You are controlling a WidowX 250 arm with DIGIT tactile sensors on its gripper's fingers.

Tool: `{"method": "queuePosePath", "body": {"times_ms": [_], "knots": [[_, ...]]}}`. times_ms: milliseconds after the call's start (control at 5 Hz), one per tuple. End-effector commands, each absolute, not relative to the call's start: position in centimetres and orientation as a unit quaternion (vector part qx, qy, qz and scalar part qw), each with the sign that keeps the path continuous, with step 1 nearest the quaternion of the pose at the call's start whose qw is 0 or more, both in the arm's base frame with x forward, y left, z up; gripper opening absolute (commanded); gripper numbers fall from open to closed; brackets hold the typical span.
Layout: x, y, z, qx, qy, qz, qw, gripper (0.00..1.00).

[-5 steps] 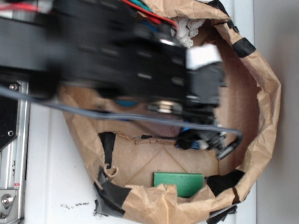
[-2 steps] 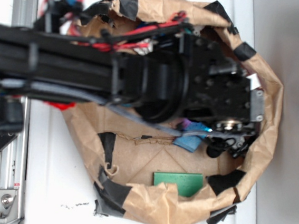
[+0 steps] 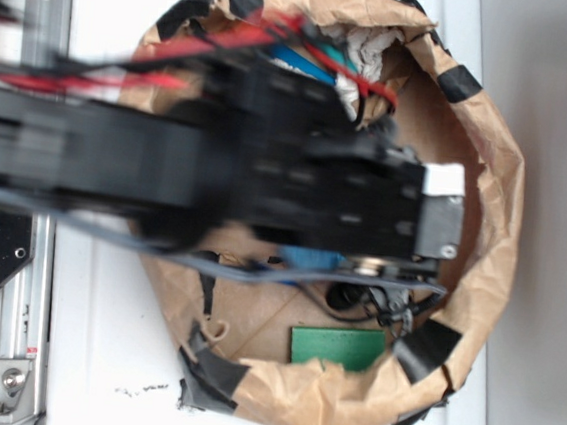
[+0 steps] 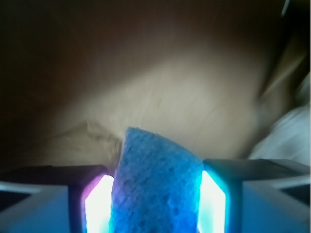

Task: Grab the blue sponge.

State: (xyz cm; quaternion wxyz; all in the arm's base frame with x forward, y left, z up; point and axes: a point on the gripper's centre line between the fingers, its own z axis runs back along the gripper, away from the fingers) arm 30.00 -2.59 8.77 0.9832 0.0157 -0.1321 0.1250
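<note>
Wrist view, nearest first: your claw [image 4: 156, 204] is clamped on the sponge [image 4: 158, 187]. Both fingers [image 4: 97, 206] press its sides, glowing bright at the inner faces. The sponge stands between them, porous blue, its top edge slanting up to the left. It is pinched and lifted clear of the brown paper [image 4: 160, 102] behind it. That paper is blurred. At far right a pale crumpled patch [image 4: 286, 133] shows, too blurred to name.

Exterior view: your arm [image 3: 217, 176] reaches in from the left over a brown paper bag [image 3: 497, 243] with its rim rolled down and patched with black tape [image 3: 426, 347]. The arm is motion-blurred. Red wires [image 3: 209, 45] run along its top, a gray cable [image 3: 228, 267] loops below it. The claw [image 3: 376, 292] hangs under the arm's end inside the bag, mostly hidden by the wrist block. Only a blue sliver of the sponge [image 3: 309, 258] peeks out under the arm, near the bag's middle. A green card [image 3: 336, 346] lies flat on the bag floor near the lower rim, apart from the claw. White crumpled stuff [image 3: 364, 55] sits by the upper rim. The bag rests on a white tabletop [image 3: 99, 356]. A metal rail [image 3: 19, 348] runs along the left edge.
</note>
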Motion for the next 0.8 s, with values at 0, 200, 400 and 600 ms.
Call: {"method": "queuePosePath", "body": {"times_ms": [0, 200, 400, 600], "knots": [[25.9, -2.5, 18.6, 0.041, -0.236, -0.127, 0.963, 0.0], [26.1, -3.2, 18.3, -0.034, -0.215, -0.129, 0.968, 0.0], [25.7, -2.9, 16.7, -0.015, -0.189, -0.116, 0.975, 0.0], [25.3, -2.2, 15.5, 0.049, -0.195, -0.126, 0.971, 0.0]]}}
